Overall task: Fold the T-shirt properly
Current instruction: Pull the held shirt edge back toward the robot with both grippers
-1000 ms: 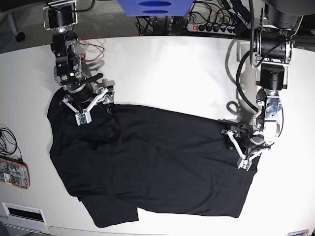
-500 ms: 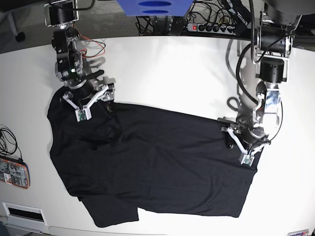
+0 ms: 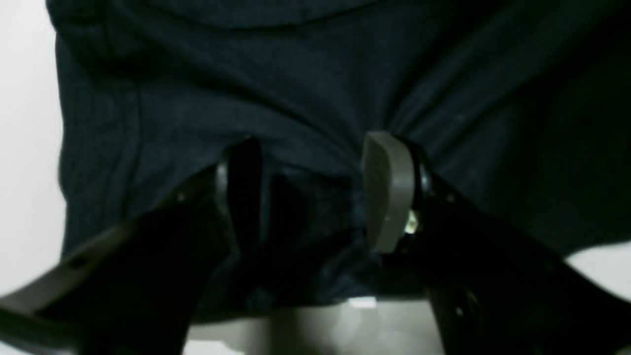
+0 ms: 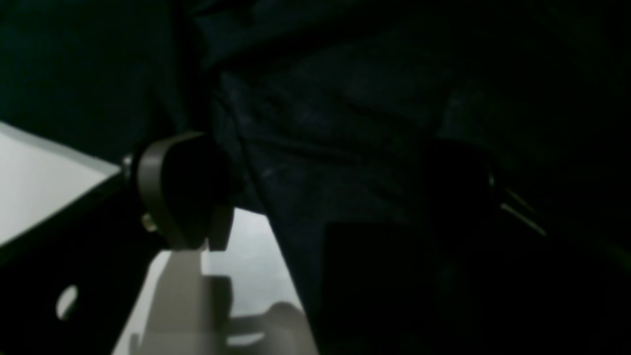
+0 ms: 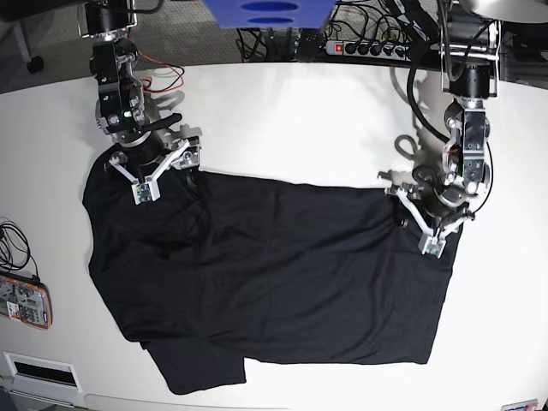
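1. T-shirt (image 5: 274, 274) lies spread on the white counter (image 5: 300, 120), black, mostly flat. Its far edge runs between the two hands; one sleeve lies toward the near-left corner in the base view.
2. Versus a second ago: the far edge has been dragged back, away from the camera. The end at the left hand shifted most. The far edge now looks straighter and tauter, and the near hem has moved back with it.
3. The crease that ran down from the right hand's corner is smaller now. Slight wrinkles remain there.
4. Left hand (image 5: 432, 218) (right side of base view): moved up-frame from where it was a second ago. Wrist view shows its fingers (image 3: 387, 190) part-way closed with a gap between them over the black fabric; cloth puckers toward the grey pad.
5. Right hand (image 5: 158, 167) (left side of base view): also pulled back, less far. It sits on the shirt's far-left corner. The wrist view is very dark: one pad (image 4: 165, 190) is visible, cloth shows between it and the other side, but the hand is open, not gripping the shirt.
6. Both arms reach down from the far edge of the counter, forearms steep, hands low at cloth level.
7. Off the shirt: small orange-edged device (image 5: 24, 301) at the counter's left edge, cables and power strip (image 5: 368, 47) behind the counter.
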`<state>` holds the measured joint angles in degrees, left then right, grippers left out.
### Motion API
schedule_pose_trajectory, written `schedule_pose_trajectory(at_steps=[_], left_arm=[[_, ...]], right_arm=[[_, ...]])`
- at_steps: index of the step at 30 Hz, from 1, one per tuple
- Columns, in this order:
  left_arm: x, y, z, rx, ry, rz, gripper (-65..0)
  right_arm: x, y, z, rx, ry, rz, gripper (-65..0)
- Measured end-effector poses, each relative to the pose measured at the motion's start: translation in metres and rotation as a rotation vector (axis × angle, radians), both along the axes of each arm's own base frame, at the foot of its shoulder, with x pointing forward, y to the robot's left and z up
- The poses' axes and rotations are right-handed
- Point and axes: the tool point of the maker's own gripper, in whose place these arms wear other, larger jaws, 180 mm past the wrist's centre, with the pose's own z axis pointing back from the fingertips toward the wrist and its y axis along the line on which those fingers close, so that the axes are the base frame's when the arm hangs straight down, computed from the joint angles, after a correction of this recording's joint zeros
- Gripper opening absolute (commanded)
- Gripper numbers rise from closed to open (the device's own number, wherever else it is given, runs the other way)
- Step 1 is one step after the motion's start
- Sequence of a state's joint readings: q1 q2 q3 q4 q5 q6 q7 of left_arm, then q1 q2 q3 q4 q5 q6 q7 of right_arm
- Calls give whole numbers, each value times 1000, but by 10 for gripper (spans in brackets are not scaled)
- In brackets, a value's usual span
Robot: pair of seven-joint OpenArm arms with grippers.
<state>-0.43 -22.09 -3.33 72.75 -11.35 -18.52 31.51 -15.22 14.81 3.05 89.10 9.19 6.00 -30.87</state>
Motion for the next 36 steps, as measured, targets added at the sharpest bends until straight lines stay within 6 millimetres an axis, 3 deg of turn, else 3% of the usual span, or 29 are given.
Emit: schedule_pose_trajectory(at_steps=[8, 12, 18, 23, 30, 36], left_arm=[[-22, -4, -2, -12, -30, 4, -333], [-30, -12, 1, -48, -126, 44, -333], [-66, -24, 3, -37, -56, 11, -333], [-89, -13, 3, -29, -13, 27, -333], [-125, 7, 8, 0, 45, 66, -333], [-148, 17, 11, 29, 88, 87, -333]], right_arm=[[-24, 6, 1, 2, 15, 19, -37], [-35, 9, 2, 3, 28, 26, -37], [-48, 11, 1, 7, 39, 31, -37], [-61, 9, 0, 13, 33, 27, -37], [-73, -9, 1, 3, 44, -10, -37], [-88, -9, 4, -11, 83, -9, -37]])
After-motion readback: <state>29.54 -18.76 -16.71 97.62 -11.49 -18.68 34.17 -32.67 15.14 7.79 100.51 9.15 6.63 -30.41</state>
